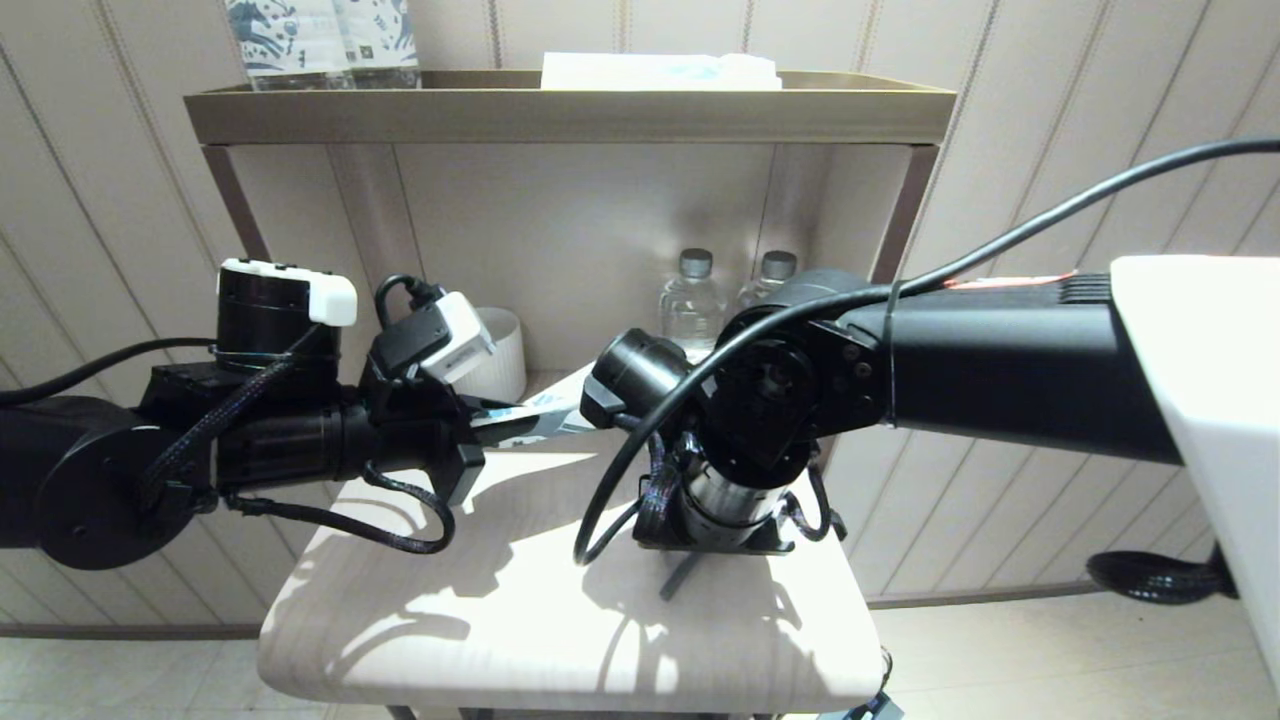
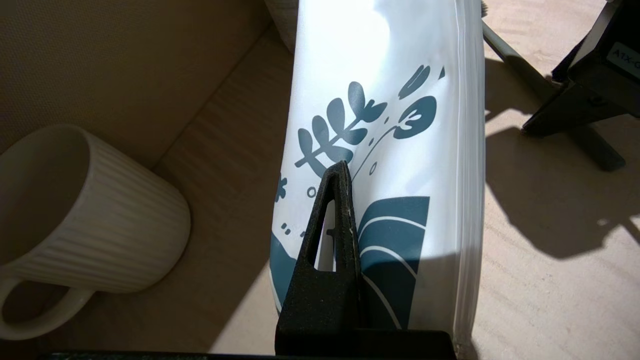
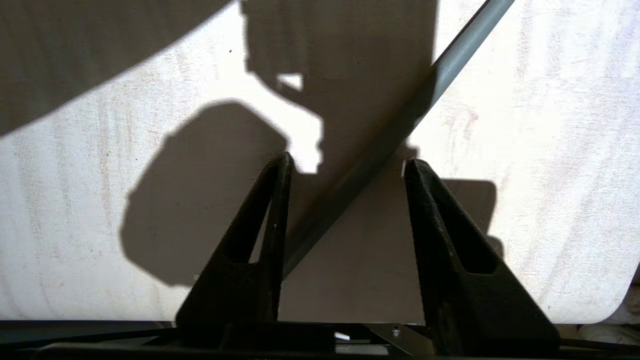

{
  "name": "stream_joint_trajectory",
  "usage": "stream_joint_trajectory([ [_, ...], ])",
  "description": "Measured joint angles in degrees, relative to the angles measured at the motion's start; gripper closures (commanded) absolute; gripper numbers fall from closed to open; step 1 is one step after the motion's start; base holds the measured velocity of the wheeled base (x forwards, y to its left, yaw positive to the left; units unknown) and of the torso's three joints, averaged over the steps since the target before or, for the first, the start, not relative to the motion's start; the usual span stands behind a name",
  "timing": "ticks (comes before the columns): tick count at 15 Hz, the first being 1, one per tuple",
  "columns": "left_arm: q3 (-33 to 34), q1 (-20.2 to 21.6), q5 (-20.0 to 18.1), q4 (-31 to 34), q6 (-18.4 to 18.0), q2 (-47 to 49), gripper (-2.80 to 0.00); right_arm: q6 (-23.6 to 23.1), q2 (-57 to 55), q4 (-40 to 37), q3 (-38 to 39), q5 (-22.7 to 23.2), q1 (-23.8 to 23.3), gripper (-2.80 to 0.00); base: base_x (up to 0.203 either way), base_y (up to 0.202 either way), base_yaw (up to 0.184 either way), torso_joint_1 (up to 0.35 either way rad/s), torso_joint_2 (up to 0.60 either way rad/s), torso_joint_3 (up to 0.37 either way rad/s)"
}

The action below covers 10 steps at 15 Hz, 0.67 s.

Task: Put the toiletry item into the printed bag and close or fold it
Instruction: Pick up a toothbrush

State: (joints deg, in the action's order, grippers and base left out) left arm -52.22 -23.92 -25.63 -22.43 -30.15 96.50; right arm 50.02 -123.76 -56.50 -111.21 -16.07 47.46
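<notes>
Two grippers worked: left gripper (image 2: 345,170) pinched the limp, crinkly printed bag (image 2: 400,100); right gripper (image 3: 345,165), spread, straddled the thin, light, probably slippery toiletry item (image 3: 390,135) mid-shaft.

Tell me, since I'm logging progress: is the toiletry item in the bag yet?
Out. The toiletry item lies on the table, between the open right gripper's fingers; the left gripper holds the printed bag.

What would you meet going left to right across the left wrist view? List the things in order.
Ribbed white mug → black finger of the left gripper, shut on the printed bag → printed bag → grey stick of the toiletry item → right gripper's black body.
</notes>
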Motion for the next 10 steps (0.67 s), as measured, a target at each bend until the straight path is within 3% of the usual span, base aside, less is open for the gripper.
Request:
stream_joint_trajectory([
  [10, -0.1, 0.0, -0.1, 0.0, 0.0, 0.3, 0.00, -0.5, 2.7, -0.4, 0.1, -0.1, -0.9, 0.00, 0.000, 0.000, 0.000, 0.000, 0.00, 0.000],
])
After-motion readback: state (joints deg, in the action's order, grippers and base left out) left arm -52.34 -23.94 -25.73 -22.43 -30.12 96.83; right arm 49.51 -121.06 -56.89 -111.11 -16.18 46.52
